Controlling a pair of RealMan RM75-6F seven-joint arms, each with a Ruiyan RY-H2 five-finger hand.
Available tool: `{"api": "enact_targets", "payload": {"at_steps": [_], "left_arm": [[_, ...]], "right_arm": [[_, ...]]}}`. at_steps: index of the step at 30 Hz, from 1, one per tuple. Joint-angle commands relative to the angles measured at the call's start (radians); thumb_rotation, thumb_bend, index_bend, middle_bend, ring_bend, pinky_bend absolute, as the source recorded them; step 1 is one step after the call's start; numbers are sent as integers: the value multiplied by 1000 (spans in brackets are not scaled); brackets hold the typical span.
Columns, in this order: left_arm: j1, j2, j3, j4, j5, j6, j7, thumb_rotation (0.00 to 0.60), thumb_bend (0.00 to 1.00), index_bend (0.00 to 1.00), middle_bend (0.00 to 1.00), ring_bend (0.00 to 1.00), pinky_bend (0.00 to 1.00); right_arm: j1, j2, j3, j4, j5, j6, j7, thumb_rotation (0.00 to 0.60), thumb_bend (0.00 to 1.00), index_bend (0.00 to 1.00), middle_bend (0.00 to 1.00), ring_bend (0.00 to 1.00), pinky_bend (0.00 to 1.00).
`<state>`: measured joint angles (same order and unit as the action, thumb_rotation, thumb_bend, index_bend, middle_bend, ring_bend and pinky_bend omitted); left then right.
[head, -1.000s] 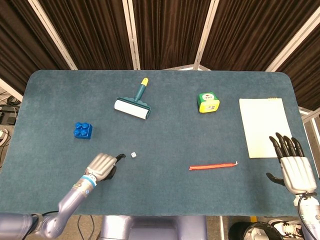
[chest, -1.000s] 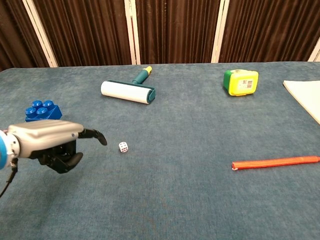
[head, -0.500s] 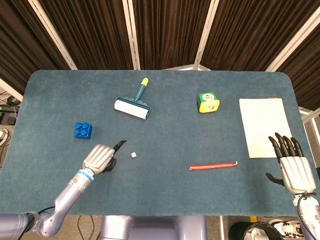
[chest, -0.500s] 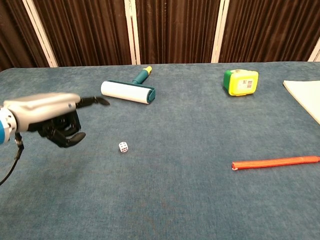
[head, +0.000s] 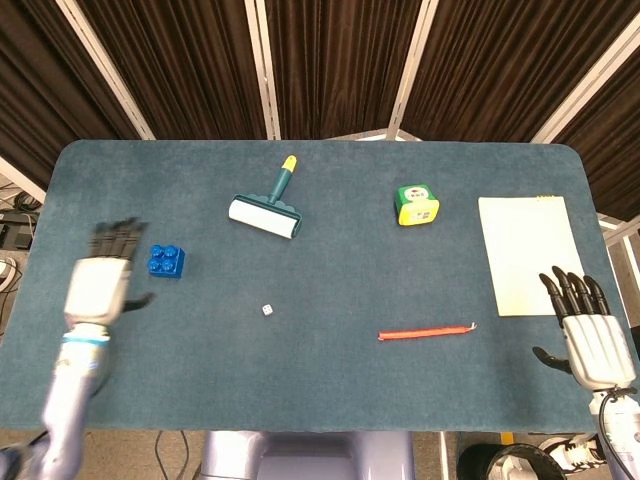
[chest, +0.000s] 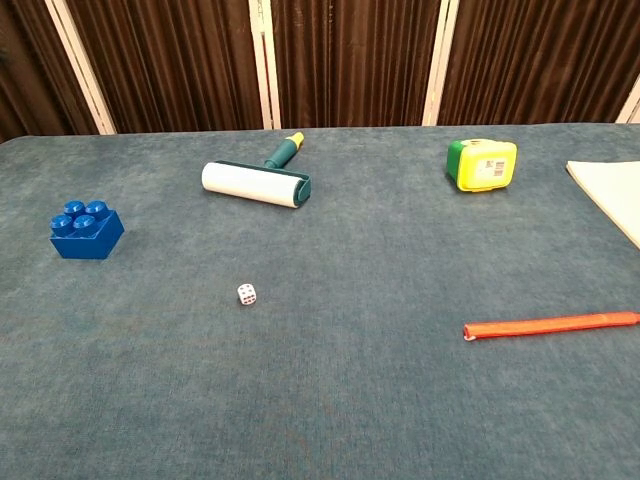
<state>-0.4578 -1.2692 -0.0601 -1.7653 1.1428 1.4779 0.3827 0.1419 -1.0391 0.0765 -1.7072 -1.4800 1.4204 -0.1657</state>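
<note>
My left hand (head: 100, 283) hovers over the table's left side with its fingers spread and nothing in it, just left of a blue toy brick (head: 165, 261) (chest: 87, 230). It is blurred in the head view and absent from the chest view. A small white die (head: 267, 310) (chest: 247, 293) lies alone near the table's middle. My right hand (head: 588, 335) is flat and open at the front right corner, empty, just below a pale yellow notepad (head: 527, 252) (chest: 612, 195).
A lint roller (head: 266, 212) (chest: 257, 181) with a teal handle lies at the back centre-left. A yellow-green tape measure (head: 416, 204) (chest: 482, 164) sits at the back right. A thin red stick (head: 425, 331) (chest: 550, 325) lies front right.
My left hand has drawn away from the die, swinging left past the blue brick, and its fingers have spread open. It has left the chest view. The right hand is still.
</note>
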Motion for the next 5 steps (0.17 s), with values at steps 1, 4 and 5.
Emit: {"api": "enact_targets", "payload": {"at_steps": [1,4,5], "left_arm": [[93,100,42,-65,7,55,-58,600,0,0,0,0,0],[128,138,59,-76,31,66,-97,600,0,0,0,0,0],[135,147,61,-77,38,68,-109,600,0,0,0,0,0]], "right_arm": [[2,-1,0,1,-1,-3,2,600,0,0,0,0,0],[5,-1,1,0,-6,-3,5,600,0,0,0,0,0],[5,0,1,-2,-9,-2,6,600,0,0,0,0,0]]}}
